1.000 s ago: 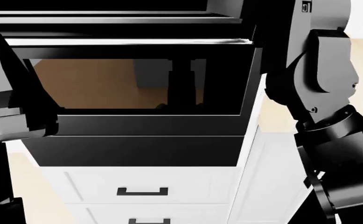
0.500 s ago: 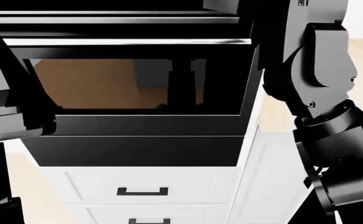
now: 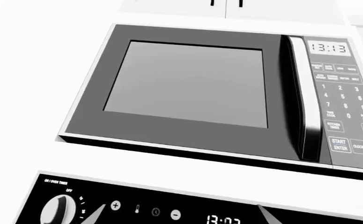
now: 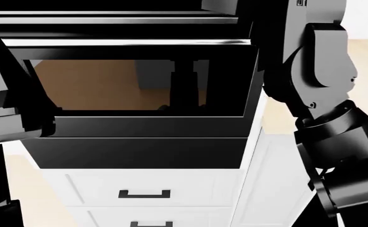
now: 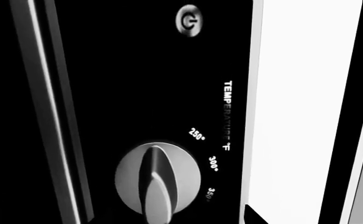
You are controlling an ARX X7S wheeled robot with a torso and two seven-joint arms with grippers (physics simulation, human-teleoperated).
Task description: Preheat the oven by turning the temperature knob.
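Note:
The oven (image 4: pixel 140 85) fills the head view: dark glass window, silver bar handle (image 4: pixel 127 42) above it, plain black panel below. Its temperature knob (image 5: pixel 158 179), a round silver dial with a raised grip, shows in the right wrist view beside the marks 250°, 300° and 350°. My right gripper (image 5: pixel 169 220) is right in front of the knob and open; one dark fingertip (image 5: pixel 251 215) shows beside it, not touching. My left gripper (image 3: pixel 181 218) is open, its grey fingertips (image 3: pixel 96 215) spread before the oven's display.
A microwave (image 3: pixel 188 84) sits above the oven's control panel (image 3: pixel 231 212), which has a timer knob (image 3: pixel 57 210) at its end. A round power button (image 5: pixel 189 21) lies along the panel from the temperature knob. White drawers (image 4: pixel 144 191) stand under the oven. My right arm (image 4: pixel 316 80) rises beside the oven.
In the head view my right arm has shifted a little to the left and up. The left arm has edged slightly left. The oven looks the same.

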